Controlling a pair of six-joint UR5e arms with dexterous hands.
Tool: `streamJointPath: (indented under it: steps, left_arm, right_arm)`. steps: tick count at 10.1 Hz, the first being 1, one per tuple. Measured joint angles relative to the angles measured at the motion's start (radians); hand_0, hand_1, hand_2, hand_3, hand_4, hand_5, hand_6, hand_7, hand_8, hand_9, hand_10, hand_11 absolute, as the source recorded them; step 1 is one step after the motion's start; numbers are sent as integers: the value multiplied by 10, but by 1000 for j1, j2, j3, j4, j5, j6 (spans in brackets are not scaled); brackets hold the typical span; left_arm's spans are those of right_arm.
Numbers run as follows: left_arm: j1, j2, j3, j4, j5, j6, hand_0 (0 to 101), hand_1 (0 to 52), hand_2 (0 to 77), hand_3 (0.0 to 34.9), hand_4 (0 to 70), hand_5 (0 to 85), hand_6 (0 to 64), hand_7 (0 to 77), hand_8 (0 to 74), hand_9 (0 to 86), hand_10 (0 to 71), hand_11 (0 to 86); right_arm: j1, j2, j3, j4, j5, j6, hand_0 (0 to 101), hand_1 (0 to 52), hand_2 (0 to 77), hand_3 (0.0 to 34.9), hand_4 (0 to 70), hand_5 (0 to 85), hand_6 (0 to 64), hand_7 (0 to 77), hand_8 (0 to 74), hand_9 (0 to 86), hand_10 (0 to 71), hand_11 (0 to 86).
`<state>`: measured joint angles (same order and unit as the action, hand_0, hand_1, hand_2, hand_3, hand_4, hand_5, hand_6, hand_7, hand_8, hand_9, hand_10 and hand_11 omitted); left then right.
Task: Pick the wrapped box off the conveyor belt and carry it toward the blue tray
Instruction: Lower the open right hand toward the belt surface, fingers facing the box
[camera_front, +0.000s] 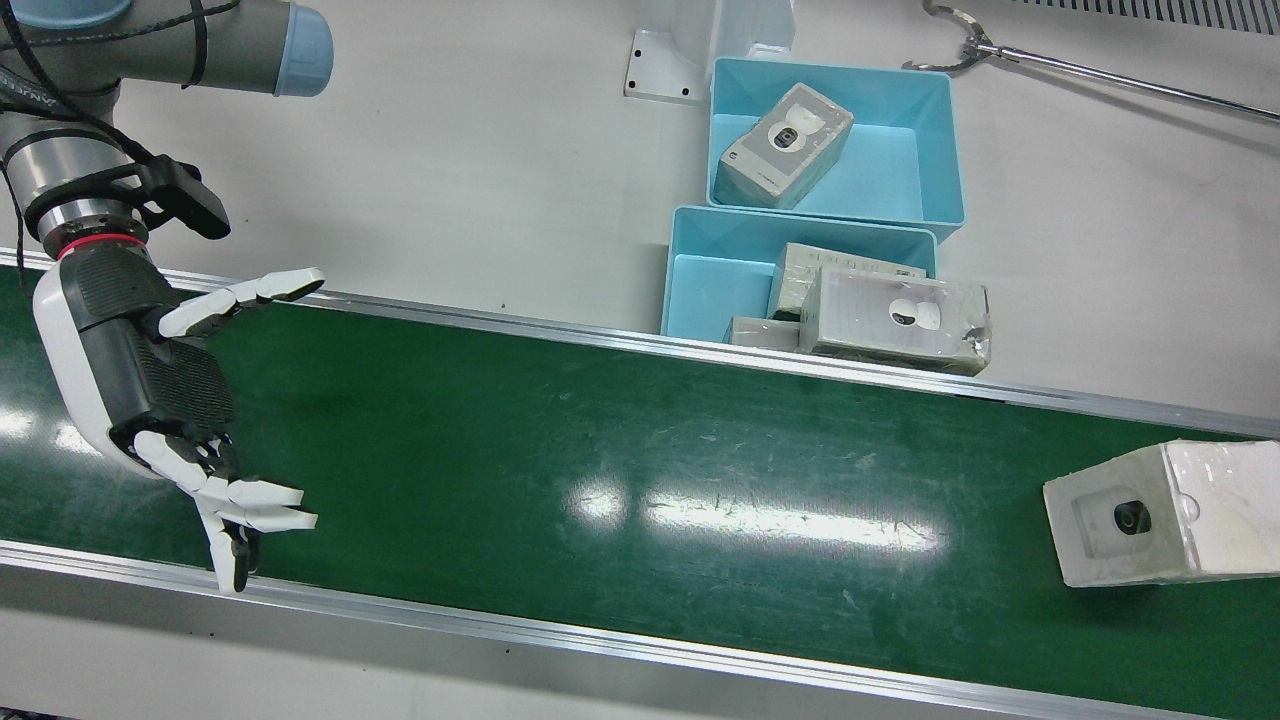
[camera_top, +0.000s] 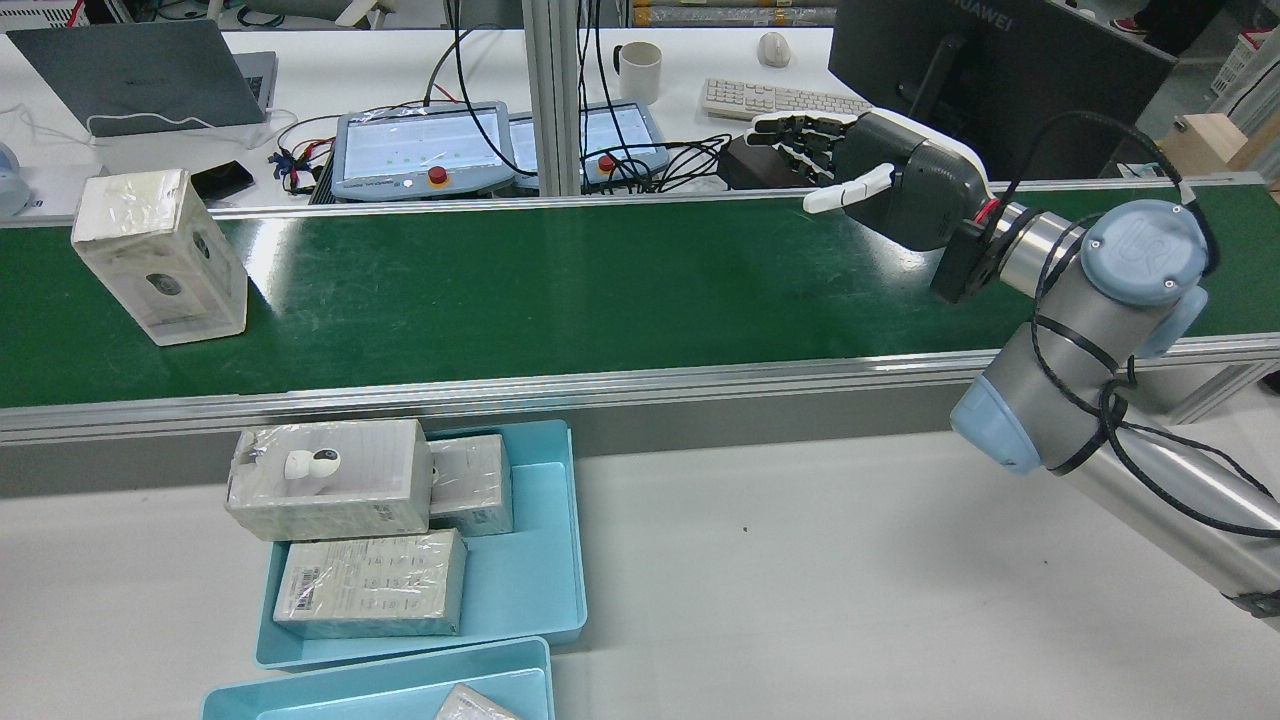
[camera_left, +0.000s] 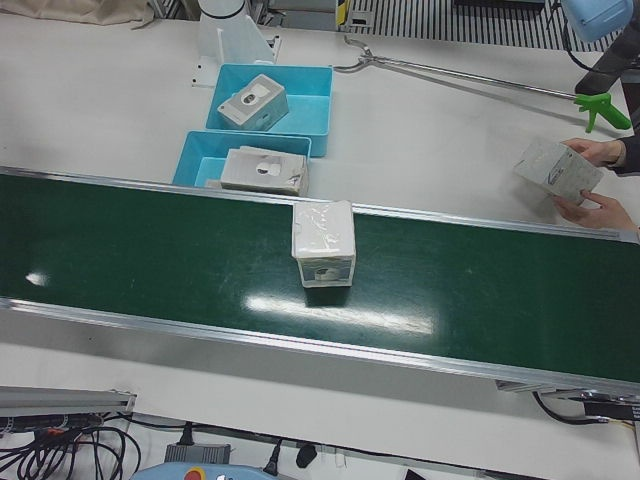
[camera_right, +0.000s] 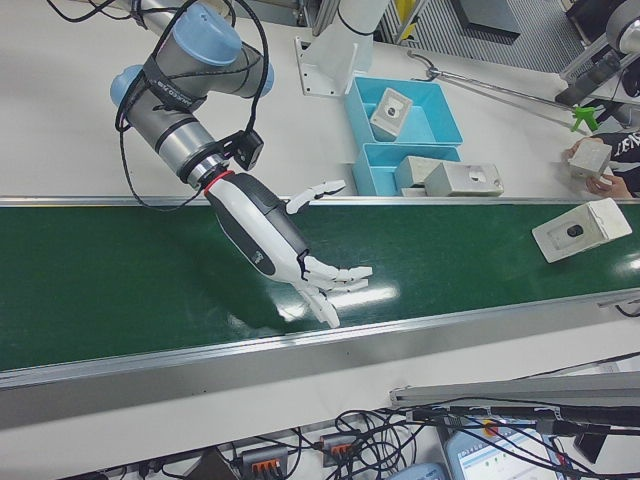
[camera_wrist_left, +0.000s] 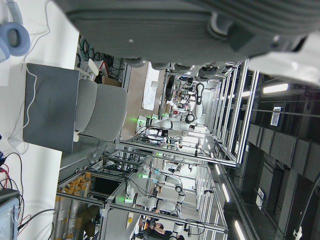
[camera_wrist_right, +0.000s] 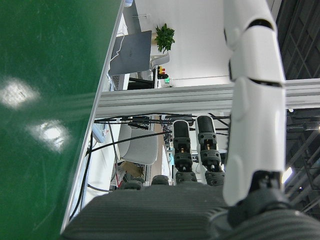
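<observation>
The right hand (camera_front: 150, 390) is held over the belt (camera_front: 600, 440) with fingers spread and empty, well apart from the wrapped box (camera_front: 1165, 512), so a reach toward it is judged next.

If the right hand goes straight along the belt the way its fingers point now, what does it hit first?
Probably the white plastic-wrapped box standing far down the green conveyor belt. The open right hand has only bare belt before it; exact line-up across the belt is unclear.
</observation>
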<state>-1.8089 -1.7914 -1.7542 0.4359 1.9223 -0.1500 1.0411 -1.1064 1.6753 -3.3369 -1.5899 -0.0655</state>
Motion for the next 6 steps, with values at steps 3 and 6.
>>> streamJointPath:
  steps: [3, 6]
  left_arm:
    - [0, 0, 0, 0, 0, 0, 0, 0, 5, 0, 0, 11, 0, 5, 5, 5, 5, 0]
    - [0, 0, 0, 0, 0, 0, 0, 0, 11, 0, 0, 5, 0, 5, 5, 5, 5, 0]
  right_arm:
    - [-9, -3, -27, 12, 2, 27, 476, 136, 114, 16, 196, 175, 76, 202, 0, 27, 5, 11]
    - [-7, -6, -24, 14, 2, 59, 475, 131, 98, 16, 202, 147, 55, 175, 0, 27, 11, 33]
